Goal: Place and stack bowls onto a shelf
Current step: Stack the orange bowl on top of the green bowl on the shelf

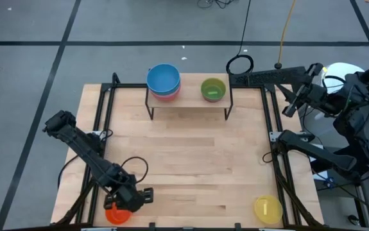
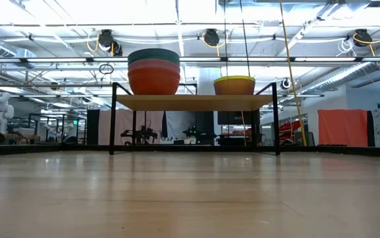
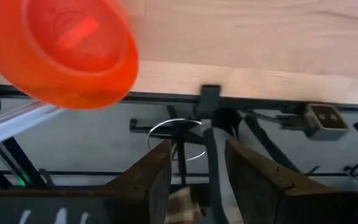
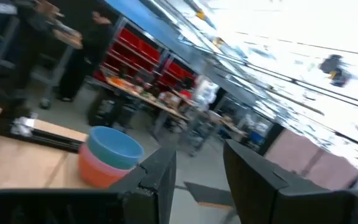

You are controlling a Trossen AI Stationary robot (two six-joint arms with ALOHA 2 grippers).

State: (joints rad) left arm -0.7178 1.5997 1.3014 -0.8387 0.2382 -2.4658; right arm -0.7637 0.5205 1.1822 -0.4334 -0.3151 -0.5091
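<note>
Two stacked plastic bowls, blue (image 1: pixel 163 78) over pink (image 1: pixel 165 95), plus green one (image 1: pixel 213 89) on your wooden shelf (image 1: pixel 187 102).
L gripper (image 1: pixel 147 194) spread by orange bowl (image 1: pixel 116 213); R gripper (image 4: pixel 197 165) spread; yellow bowl (image 1: pixel 267 208) only in high view.

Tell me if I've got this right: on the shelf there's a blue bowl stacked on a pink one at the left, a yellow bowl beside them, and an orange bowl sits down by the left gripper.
One detail is off. The bowl beside the blue bowl and pink one on the shelf is green, not yellow; the high view shows it. The yellow bowl sits at the table's near right edge. The orange bowl by the left gripper is right.
</note>
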